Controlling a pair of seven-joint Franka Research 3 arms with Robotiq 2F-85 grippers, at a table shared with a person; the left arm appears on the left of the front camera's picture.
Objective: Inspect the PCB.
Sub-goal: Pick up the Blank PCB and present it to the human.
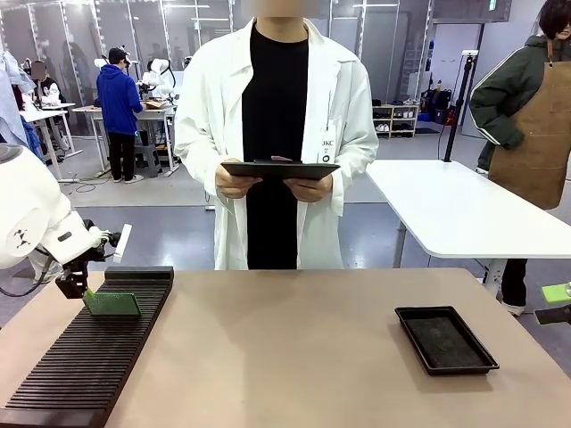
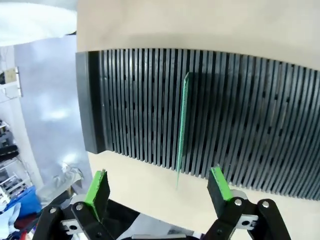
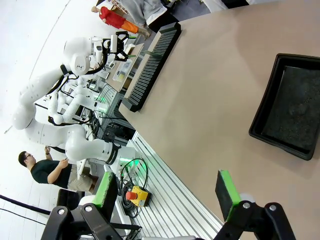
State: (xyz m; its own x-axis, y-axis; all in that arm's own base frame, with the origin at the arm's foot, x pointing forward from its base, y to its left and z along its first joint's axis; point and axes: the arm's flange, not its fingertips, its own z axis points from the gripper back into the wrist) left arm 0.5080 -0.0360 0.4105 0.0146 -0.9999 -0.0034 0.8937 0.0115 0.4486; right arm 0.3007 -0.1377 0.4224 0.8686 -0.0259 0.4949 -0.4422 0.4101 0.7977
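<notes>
The left arm point(image 1: 31, 209) is a rounded white shell with small black marks point(image 1: 20, 239) near the wrist and a black cable point(image 1: 20, 290) looping beneath. The left gripper point(image 2: 159, 182) and right gripper point(image 3: 167, 190) are black linkages with silver screws point(image 2: 235, 202) at the joints and bright green pads point(image 2: 96, 187). The person wears a long-sleeved white lab coat point(image 1: 201, 134) over a black top point(image 1: 277, 107), with a badge point(image 1: 327, 143) at the chest.

The tan desk point(image 1: 294, 357) carries two things. A long black slotted rack point(image 1: 89, 366) lies along its left edge, running from the near left corner back almost to the far edge, its ribs set crosswise. A shallow black tray point(image 1: 444, 339) lies flat near the right edge, well apart from the rack, with bare desktop between them.
</notes>
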